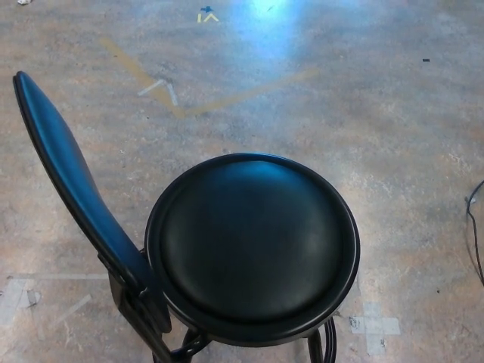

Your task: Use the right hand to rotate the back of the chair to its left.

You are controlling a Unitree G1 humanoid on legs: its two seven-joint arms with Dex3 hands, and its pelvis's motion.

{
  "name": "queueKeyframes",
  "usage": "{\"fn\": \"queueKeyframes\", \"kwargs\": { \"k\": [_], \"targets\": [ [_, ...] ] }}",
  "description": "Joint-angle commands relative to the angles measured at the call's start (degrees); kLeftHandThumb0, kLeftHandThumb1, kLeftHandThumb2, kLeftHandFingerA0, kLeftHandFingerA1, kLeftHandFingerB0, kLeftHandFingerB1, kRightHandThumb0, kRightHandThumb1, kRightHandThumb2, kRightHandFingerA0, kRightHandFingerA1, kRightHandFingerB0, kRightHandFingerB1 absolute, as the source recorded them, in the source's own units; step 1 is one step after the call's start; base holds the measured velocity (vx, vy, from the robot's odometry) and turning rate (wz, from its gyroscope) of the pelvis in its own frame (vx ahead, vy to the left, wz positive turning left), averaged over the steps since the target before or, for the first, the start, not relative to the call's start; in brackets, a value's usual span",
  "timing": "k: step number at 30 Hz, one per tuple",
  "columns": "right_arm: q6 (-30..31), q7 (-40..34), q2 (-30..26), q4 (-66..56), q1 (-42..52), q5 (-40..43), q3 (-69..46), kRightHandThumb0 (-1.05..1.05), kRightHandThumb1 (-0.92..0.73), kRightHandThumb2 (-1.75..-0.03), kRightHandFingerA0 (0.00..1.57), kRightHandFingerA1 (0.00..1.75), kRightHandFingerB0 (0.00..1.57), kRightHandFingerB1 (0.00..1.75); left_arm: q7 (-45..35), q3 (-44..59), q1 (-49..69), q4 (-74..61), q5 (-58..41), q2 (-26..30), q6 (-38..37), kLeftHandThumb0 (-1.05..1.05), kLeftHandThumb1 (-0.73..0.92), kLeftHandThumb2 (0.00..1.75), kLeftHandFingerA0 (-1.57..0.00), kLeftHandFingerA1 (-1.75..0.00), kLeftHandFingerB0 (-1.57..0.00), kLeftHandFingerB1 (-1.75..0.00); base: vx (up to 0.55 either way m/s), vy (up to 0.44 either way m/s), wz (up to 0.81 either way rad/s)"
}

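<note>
A mottled grey-tan concrete floor [393, 151] fills the head view, with a bluish glare of light at 12 o'clock. Faded yellow painted lines [227, 94] cross it at about 11 o'clock, a small yellow-and-blue mark [206, 14] sits near the top edge, and worn pale tape marks [374, 325] lie at 5 o'clock and at 8 o'clock.

One chair stands on the floor, seen from above. Its single round black seat [253, 246] takes up the lower middle of the view, glossy, with a raised rim. Its one backrest [68, 178], a long narrow black pad, stands on the seat's 9 o'clock side and runs from a bracket [140, 306] at 7 o'clock up toward 10 o'clock. Parts of the black frame and a foot ring [325, 344] show under the seat at 6 o'clock.

One thin black cable [475, 234] curves along the edge at 3 o'clock.

Neither hand of the robot shows, so their pose and fingers cannot be told.
</note>
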Motion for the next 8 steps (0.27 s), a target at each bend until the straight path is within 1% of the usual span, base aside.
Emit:
{"fn": "queueKeyframes", "kwargs": {
  "k": [1,7,8],
  "targets": [
    [0.7,1.5,0.2,-0.1,0.6,1.4,-0.3,-1.05,-0.52,-1.28,0.21,1.01,0.11,0.84,0.1,0.4,0.6,0.1,0.2,0.2,0.2,-0.47,0.73,0.62,-0.55,-0.47,-0.49,-0.41,0.00,0.000,0.00],
    [0.7,1.5,0.1,-0.1,0.4,1.8,-0.2,-1.05,-0.51,-1.28,0.24,1.02,0.11,0.84,0.1,-0.5,0.5,0.1,1.0,0.3,0.3,-0.47,0.75,0.62,-0.55,-0.47,-0.48,-0.41,0.00,0.000,0.00],
    [0.8,1.6,0.1,-0.1,0.3,1.7,-0.1,-1.05,-0.53,-1.28,0.19,0.99,0.12,0.84,0.1,-0.4,0.5,0.1,0.8,0.2,0.2,-0.45,0.75,0.62,-0.56,-0.47,-0.48,-0.41,0.00,0.000,0.00]
  ]
}}
